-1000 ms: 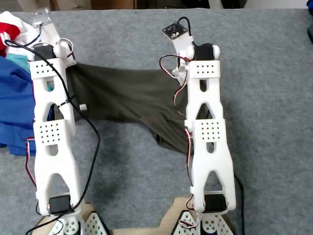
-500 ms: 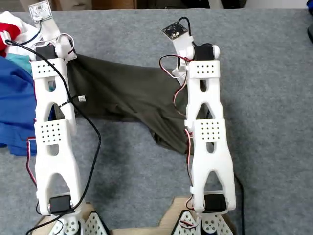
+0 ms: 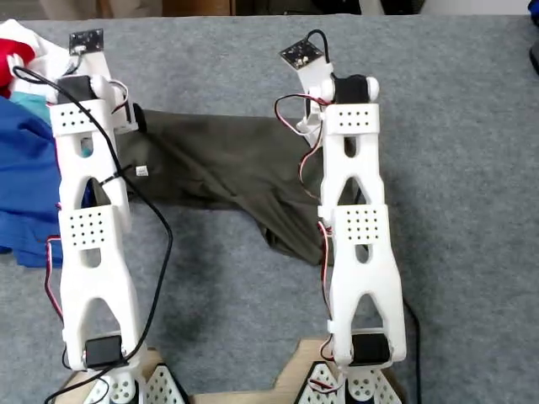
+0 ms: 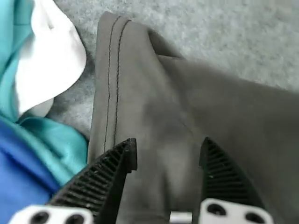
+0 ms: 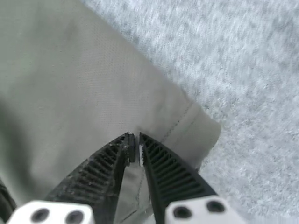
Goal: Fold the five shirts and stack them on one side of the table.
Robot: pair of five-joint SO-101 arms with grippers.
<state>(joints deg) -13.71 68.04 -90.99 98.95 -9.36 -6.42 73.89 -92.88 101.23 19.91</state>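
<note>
1. While our right gripper pinches a hem corner of the olive shirt, jaws nearly together, our left gripper hangs partly open and empty over a stitched edge at the other end
2. Between both grippers the shirt lies rumpled on the table
3. We judge it light and limp; stitched hems offer the surest hold

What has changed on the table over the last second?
The left arm swung slightly, drawing a corner of the olive shirt away from the robot, then it settled back. The left gripper stands open over it. The right arm, with the right gripper shut on the shirt's hem, and the coloured shirt pile stayed put.
</note>
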